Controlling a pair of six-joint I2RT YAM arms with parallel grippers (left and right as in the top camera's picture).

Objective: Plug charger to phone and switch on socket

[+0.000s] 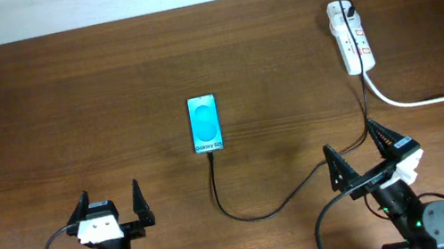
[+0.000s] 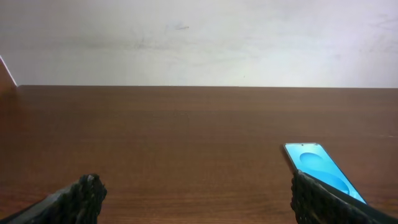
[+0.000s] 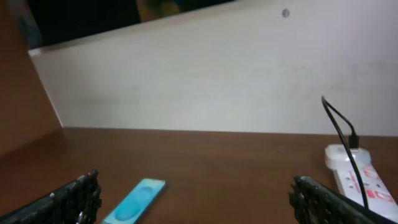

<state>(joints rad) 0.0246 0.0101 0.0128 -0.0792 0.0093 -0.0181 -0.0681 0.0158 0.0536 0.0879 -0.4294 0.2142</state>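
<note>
phone (image 1: 205, 124) lies screen up in the middle of the table (image 1: 64, 97); charger (image 1: 255, 216) runs from the socket (image 1: 350, 36) at far right to the phone's near edge, seemingly plugged in, though the joint is too small to confirm. whether the socket is switched on is unreadable. left end effector (image 1: 111, 200) and right end effector (image 1: 349, 137) hang at the near edge, both spread wide and empty
</note>
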